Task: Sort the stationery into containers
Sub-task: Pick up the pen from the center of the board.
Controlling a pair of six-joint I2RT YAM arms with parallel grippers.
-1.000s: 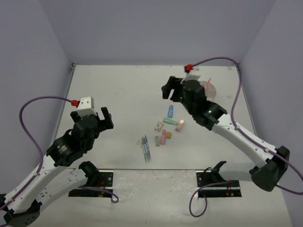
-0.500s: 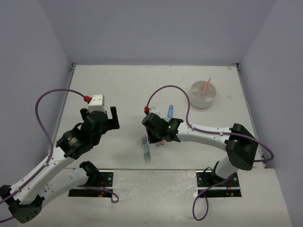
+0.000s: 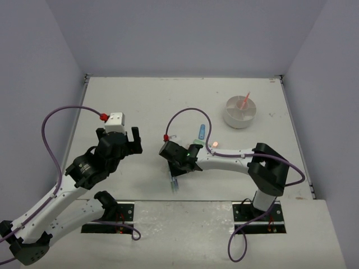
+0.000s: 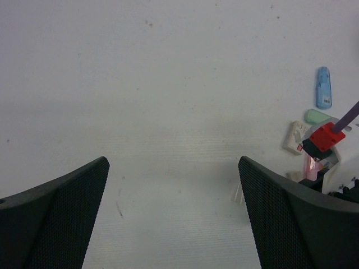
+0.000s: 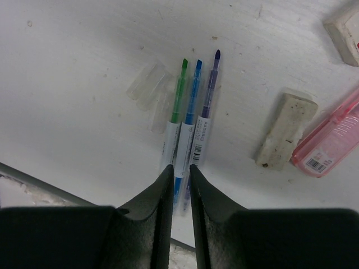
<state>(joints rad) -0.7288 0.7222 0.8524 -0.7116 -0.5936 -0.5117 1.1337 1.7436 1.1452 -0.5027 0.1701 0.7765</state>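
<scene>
While the worktop (image 3: 129, 101) carries the white tub (image 3: 241, 112) at its far right, the left claw (image 4: 173, 162) hangs wide and empty at the left. The right claw (image 5: 180, 168) is narrowly open just above the blue pen (image 5: 193, 95) near centre. The green pen (image 5: 178, 92) and purple pen (image 5: 211, 84) touch it on either side, so a lift could snag and scatter them.
</scene>
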